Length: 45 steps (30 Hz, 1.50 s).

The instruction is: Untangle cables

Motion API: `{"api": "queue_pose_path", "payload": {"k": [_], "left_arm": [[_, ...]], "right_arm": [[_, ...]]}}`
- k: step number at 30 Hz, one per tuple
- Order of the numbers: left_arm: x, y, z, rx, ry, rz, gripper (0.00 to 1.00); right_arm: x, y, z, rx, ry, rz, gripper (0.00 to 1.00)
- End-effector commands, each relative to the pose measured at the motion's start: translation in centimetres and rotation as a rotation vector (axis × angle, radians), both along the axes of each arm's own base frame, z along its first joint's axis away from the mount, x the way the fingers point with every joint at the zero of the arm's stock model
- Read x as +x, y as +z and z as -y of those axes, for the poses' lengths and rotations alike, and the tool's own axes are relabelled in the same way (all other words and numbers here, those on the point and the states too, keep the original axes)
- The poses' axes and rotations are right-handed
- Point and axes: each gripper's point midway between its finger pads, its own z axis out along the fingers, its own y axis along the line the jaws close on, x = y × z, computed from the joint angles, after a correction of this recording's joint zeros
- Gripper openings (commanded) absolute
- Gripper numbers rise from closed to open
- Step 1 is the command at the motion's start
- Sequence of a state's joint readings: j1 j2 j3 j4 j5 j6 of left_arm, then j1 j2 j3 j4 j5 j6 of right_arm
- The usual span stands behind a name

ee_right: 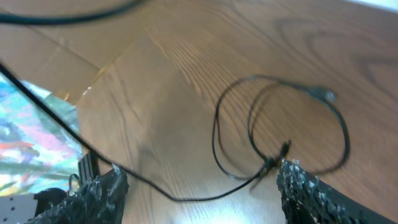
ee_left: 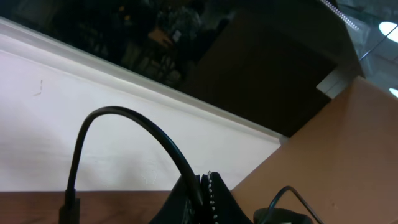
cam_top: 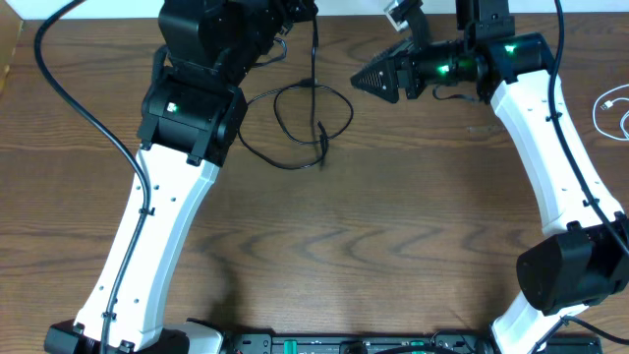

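Note:
The black cable (cam_top: 313, 116) lies in loose loops on the wooden table at top centre, with one strand rising to my left gripper (cam_top: 298, 14). In the left wrist view my left gripper (ee_left: 204, 194) is shut on the black cable (ee_left: 134, 121), which arcs out to a plug end at the lower left. My right gripper (cam_top: 362, 81) hovers just right of the loops, open and empty. In the right wrist view its fingers (ee_right: 199, 196) are spread above the cable loops (ee_right: 280, 127). The white cable (cam_top: 614, 106) lies coiled at the far right edge.
The wooden table (cam_top: 393, 226) fills the overhead view. A white wall edge runs along the back of the table (ee_left: 124, 143). Thick black arm wires run along both arms. A cardboard surface and a colourful patch show at the left of the right wrist view (ee_right: 37, 124).

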State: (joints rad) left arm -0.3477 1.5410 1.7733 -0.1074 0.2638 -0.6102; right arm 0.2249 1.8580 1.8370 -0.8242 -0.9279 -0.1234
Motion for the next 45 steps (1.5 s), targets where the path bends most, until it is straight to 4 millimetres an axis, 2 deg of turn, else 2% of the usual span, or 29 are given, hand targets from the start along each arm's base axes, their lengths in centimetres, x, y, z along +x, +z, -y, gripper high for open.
{"api": "queue_pose_path", "payload": {"k": [1, 6, 8, 11, 14, 18, 22, 26, 30, 36, 38, 42, 45], "left_arm": [[-0.8, 1.4, -0.5, -0.026, 0.005, 0.026, 0.08], [-0.8, 1.4, -0.5, -0.032, 0.005, 0.023, 0.08], [-0.8, 1.6, -0.5, -0.043, 0.005, 0.025, 0.08], [-0.8, 2.0, -0.5, -0.052, 0.004, 0.036, 0.08], [-0.7, 1.9, -0.7, -0.077, 0.013, 0.021, 0.08], [-0.7, 1.7, -0.7, -0.073, 0.013, 0.012, 0.08], [-0.5, 1.0, -0.8, -0.064, 0.027, -0.014, 0.08], [-0.4, 0.5, -1.0, -0.058, 0.041, -0.032, 0.08], [-0.4, 0.5, -1.0, -0.062, 0.040, -0.035, 0.08], [-0.6, 0.5, -0.6, -0.067, 0.030, -0.039, 0.08], [-0.6, 0.5, -0.4, -0.066, 0.026, -0.040, 0.08], [-0.6, 0.1, -0.4, -0.042, 0.030, -0.046, 0.08], [0.0, -1.2, -1.6, -0.013, 0.100, -0.086, 0.08]], "right_arm": [[-0.8, 2.5, -0.6, 0.100, 0.091, 0.070, 0.74], [-1.1, 5.3, -0.9, 0.215, 0.184, 0.170, 0.74], [-1.7, 6.0, -1.7, 0.245, 0.228, 0.198, 0.73], [-2.5, 6.1, -3.3, 0.246, 0.264, 0.212, 0.71], [-2.6, 5.7, -5.1, 0.202, 0.255, 0.243, 0.63], [-1.7, 5.8, -7.1, 0.166, 0.187, 0.256, 0.61], [-1.5, 7.1, -8.3, 0.199, 0.176, 0.291, 0.61], [-0.3, 7.9, -8.5, 0.210, 0.099, 0.284, 0.59], [1.9, 7.2, -8.1, 0.164, -0.057, 0.251, 0.55], [3.2, 6.9, -9.1, 0.096, -0.190, 0.301, 0.53], [3.4, 6.8, -9.4, 0.081, -0.216, 0.313, 0.47], [4.1, 6.4, -8.9, 0.047, -0.273, 0.317, 0.12], [4.8, 5.9, -7.7, 0.031, -0.322, 0.287, 0.01]]}}
